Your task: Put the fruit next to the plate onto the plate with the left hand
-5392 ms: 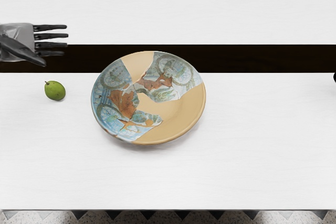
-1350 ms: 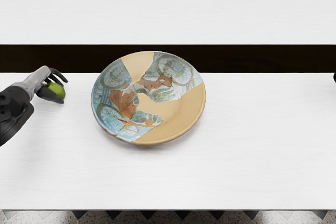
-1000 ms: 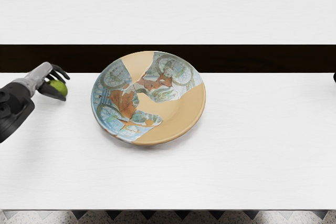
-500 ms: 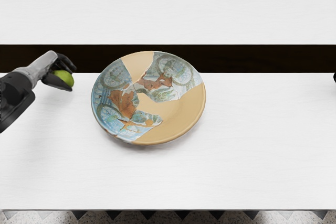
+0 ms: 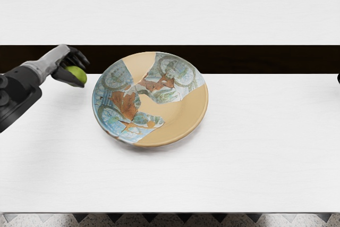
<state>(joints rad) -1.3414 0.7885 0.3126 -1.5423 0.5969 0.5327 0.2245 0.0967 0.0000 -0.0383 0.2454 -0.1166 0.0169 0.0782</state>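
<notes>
Fruit [image 5: 78, 74]: one, seemingly aloft, left hand [image 5: 69, 66]; plate [image 5: 191, 115]: one.

**No legible writing**

No word, number, brand or sign can be read. The plate [image 5: 187, 111] carries painted blue, green and rust-coloured patches. They look like pattern rather than lettering, though the detail is too fine to be certain.
</notes>
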